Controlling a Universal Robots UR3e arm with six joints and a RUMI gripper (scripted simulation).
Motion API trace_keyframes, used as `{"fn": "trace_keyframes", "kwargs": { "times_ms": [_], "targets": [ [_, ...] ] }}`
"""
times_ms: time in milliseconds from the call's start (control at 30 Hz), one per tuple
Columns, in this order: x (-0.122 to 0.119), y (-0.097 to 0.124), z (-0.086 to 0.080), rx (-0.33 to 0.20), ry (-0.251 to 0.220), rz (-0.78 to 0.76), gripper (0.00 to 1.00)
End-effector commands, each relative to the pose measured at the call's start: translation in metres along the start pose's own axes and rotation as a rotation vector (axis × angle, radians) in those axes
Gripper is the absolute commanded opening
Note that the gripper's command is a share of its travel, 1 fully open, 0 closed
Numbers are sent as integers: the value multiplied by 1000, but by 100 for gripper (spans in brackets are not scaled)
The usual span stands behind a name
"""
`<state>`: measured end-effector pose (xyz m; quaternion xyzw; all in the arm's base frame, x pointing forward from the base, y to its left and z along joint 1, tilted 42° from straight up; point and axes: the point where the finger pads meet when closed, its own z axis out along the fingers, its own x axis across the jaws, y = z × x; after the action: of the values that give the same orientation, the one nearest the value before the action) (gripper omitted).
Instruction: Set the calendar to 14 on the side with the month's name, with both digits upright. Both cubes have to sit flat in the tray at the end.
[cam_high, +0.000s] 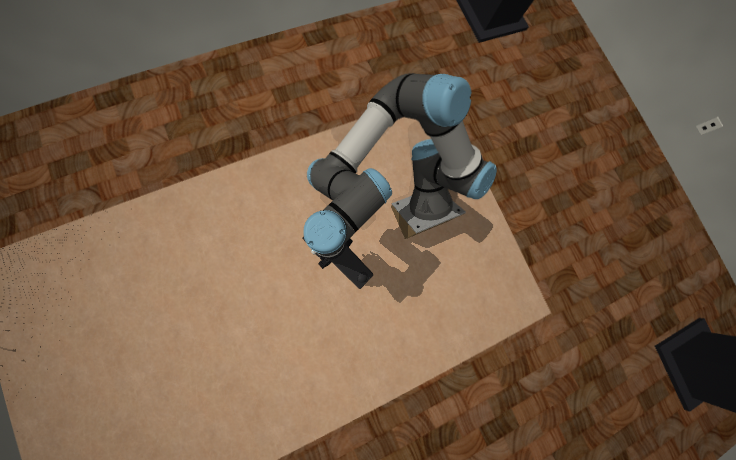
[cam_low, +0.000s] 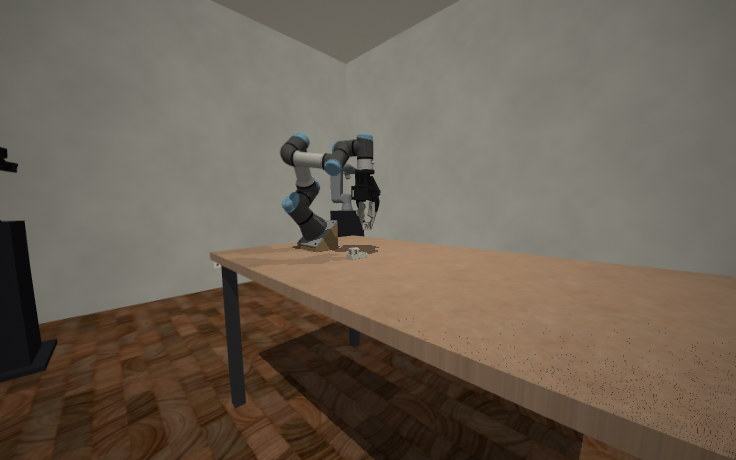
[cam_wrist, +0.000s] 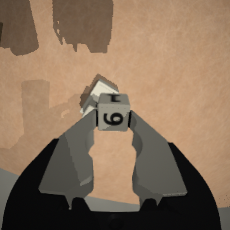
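Note:
My gripper (cam_wrist: 113, 111) (cam_low: 368, 226) is shut on a pale grey cube (cam_wrist: 120, 127). In the wrist view one face of this cube shows a dark 6 or 9 turned sideways, and a second face shows part of another dark mark. In the exterior view the gripper hangs well above the table. The white calendar tray (cam_low: 360, 256) (cam_wrist: 105, 88) stands on the table below, turned at an angle in the wrist view and partly hidden behind the held cube. A small block shape, seemingly the other cube (cam_low: 354, 251), shows at the tray; its digit is too small to read. The top view hides the fingertips and tray.
The arm's base (cam_high: 428, 214) (cam_low: 317, 242) stands on the table (cam_high: 217, 336) (cam_low: 488, 287) close to the tray. Arm shadows fall beside the tray. Black pedestals (cam_high: 705, 363) (cam_low: 16, 303) stand off the table.

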<state>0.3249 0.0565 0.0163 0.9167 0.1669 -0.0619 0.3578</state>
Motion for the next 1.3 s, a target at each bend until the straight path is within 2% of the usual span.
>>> {"fn": "trace_keyframes", "kwargs": {
  "times_ms": [0, 133, 233, 633, 700, 933, 1100, 1267],
  "targets": [
    [5, -8, 0, 5, 2, -172, 10],
    [7, -11, 0, 5, 2, -221, 10],
    [10, -17, 1, 5, 2, -352, 10],
    [19, -34, 4, 4, 3, -689, 10],
    [19, -34, 4, 4, 3, -689, 10],
    [25, -45, 6, 3, 3, -914, 10],
    [27, -50, 7, 3, 2, -1000, 10],
    [28, -51, 8, 3, 2, -1023, 10]
  ]
}}
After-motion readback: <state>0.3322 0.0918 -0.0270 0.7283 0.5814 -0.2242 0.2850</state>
